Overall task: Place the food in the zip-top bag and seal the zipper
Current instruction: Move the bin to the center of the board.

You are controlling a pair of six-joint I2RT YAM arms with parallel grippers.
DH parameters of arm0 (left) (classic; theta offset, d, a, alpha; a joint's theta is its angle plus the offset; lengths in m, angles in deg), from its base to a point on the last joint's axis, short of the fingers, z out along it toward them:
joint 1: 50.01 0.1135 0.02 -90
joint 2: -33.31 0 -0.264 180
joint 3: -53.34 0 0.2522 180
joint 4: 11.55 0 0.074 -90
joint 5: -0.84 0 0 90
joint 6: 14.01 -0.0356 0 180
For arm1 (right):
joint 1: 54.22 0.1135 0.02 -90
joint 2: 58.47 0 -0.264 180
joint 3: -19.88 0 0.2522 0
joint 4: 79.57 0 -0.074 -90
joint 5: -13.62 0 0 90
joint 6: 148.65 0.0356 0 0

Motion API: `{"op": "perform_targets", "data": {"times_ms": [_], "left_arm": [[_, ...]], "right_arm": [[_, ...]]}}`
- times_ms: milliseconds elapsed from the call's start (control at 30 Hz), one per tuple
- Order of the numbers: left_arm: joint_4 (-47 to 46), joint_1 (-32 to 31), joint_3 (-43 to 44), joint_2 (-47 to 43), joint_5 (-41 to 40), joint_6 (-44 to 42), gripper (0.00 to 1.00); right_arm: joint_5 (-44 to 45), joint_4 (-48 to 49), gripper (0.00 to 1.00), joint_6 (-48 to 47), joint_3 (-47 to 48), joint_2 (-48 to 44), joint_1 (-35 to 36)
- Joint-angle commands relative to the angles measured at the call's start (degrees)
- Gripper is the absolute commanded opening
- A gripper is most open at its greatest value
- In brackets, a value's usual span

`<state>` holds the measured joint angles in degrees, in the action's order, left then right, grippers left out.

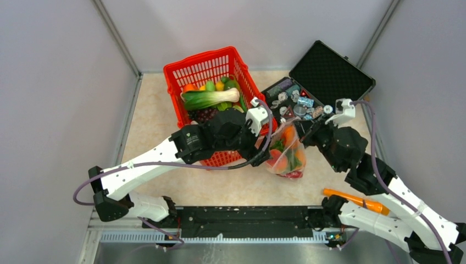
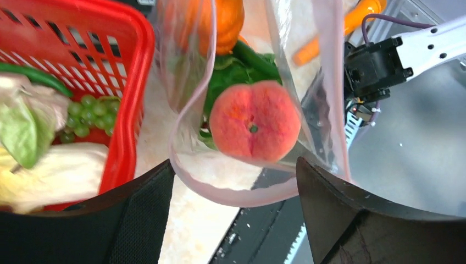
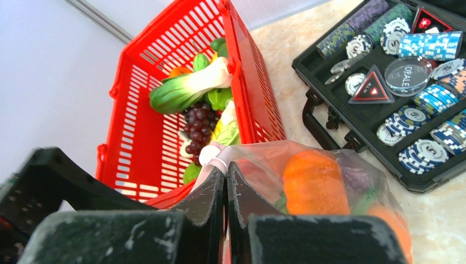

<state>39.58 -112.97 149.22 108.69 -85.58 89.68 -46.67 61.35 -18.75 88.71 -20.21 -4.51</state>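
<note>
The clear zip-top bag [image 1: 286,154] hangs from my right gripper between the red basket and the black case. It holds a peach [image 2: 254,121], green leaves [image 2: 231,77] and a small pumpkin [image 3: 314,184]. Its pink zipper [image 2: 242,195] hangs as an open loop at the mouth. My right gripper [image 3: 226,168] is shut on the zipper edge [image 3: 217,159] at one end of the mouth, seen from above [image 1: 306,131]. My left gripper [image 2: 233,165] is open, its fingers on either side of the mouth loop without touching it; from above it is by the bag's left side [image 1: 266,144].
The red basket [image 1: 181,77] at the back left holds a bok choy [image 1: 211,99], grapes [image 3: 198,124] and other toy produce. The open black case [image 1: 329,71] of poker chips lies at the back right. An orange carrot [image 1: 357,201] lies near the right arm's base.
</note>
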Motion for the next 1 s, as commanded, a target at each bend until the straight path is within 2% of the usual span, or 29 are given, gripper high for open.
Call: {"op": "perform_targets", "data": {"times_ms": [0, 133, 267, 400, 500, 667, 733, 867, 967], "left_arm": [[1.6, -1.0, -1.3, -3.2, -2.4, 6.7, 0.79], [2.4, -1.8, -2.6, -4.0, -6.6, 11.1, 0.75], [-3.2, -2.3, -5.4, -5.3, -4.0, 14.2, 0.75], [-7.4, -2.6, -6.2, -4.5, 4.8, 15.4, 0.74], [-13.5, -2.9, -11.7, -5.4, 13.1, 16.7, 0.75], [-14.3, -2.9, -16.6, -7.4, 17.3, 10.2, 0.82], [-10.3, -2.9, -16.6, -7.9, 13.1, 8.6, 0.84], [-8.8, -2.5, -19.9, -8.6, -7.4, 9.4, 0.93], [-9.4, 0.1, -20.6, -6.9, -12.9, 8.7, 0.94]], "right_arm": [[1.6, 6.7, 0.0, 0.4, 1.0, -2.9, -0.2], [1.3, 5.7, 0.0, 0.8, 0.8, -4.2, -0.2], [0.6, 5.0, 0.0, 1.8, 0.2, -4.9, -0.2], [-0.1, 4.9, 0.0, 2.1, -0.2, -5.9, -0.2], [1.3, 3.1, 0.0, 1.8, 0.3, -6.8, -0.2], [7.9, -3.7, 0.0, 1.7, 1.4, -9.5, -0.2], [10.5, -5.6, 0.0, 1.8, 1.6, -10.9, -0.2], [12.0, -6.8, 0.0, 1.8, 2.0, -12.3, -0.2], [10.9, -6.1, 0.0, 2.0, 1.9, -11.4, -0.2]]}}
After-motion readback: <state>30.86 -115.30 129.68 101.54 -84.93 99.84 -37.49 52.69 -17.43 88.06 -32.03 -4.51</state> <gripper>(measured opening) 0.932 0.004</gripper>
